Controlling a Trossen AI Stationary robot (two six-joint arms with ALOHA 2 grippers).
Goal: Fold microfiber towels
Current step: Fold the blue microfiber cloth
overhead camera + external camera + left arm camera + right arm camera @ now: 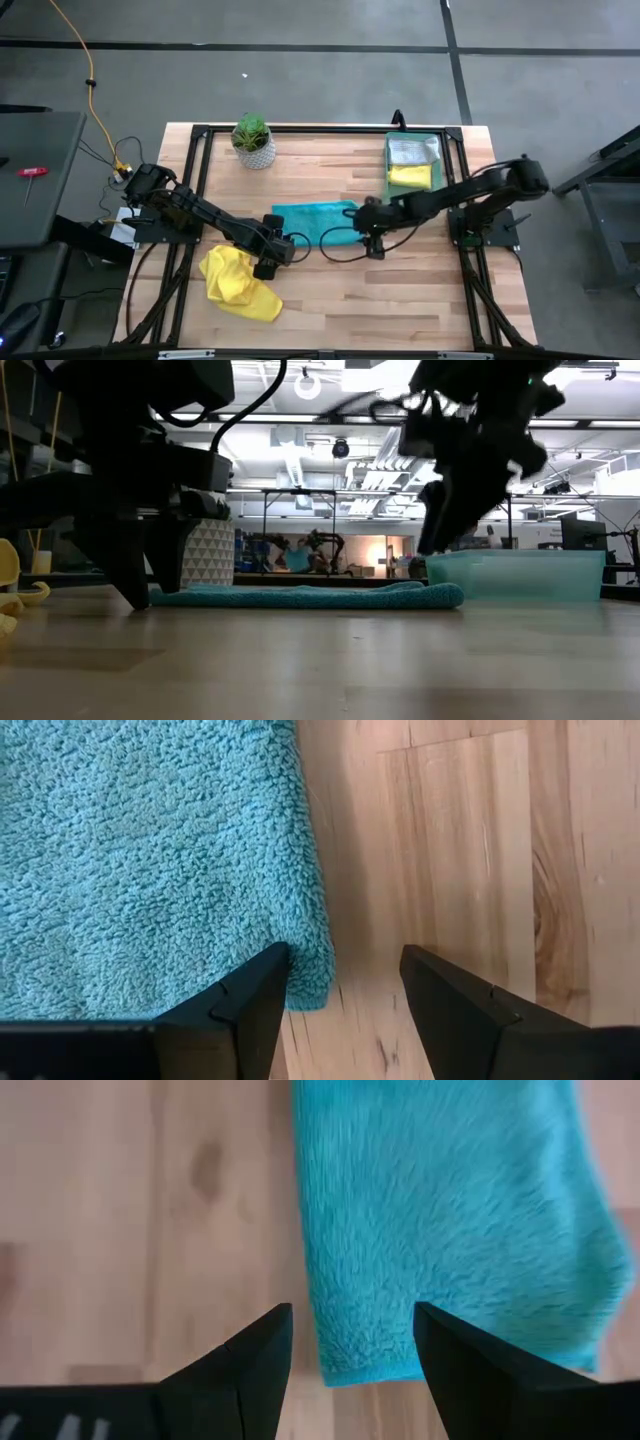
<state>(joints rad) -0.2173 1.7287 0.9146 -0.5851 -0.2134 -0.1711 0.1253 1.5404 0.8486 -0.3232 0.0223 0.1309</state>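
The teal microfiber towel (313, 221) lay flat in the middle of the pale wooden slatted table (330, 300), already folded into a strip, with its long axis running across the table from one arm to the other. One short end pointed at the left gripper (283, 250), the other at the right gripper (368, 236).

The left gripper was down low at one near corner of that strip, the right one still higher up over the other. The left one had its fingers (250, 1010) spread apart with a corner of the teal cloth sitting right at one fingertip, nothing clamped. Same deal on the right: fingers (245, 1365) open, the towel's edge below them, no grip on it.

A crumpled yellow microfiber towel (238, 284) sat near the front-left of the table, apart from the teal one. The translucent green plastic tray (436, 142) at the back right held a folded yellow towel (410, 176) and a grey-white one (409, 150). A small green plant in a white patterned pot (253, 141) stood at the back left.

Beyond the table was a big workshop room with bright ceiling lights (375, 375).
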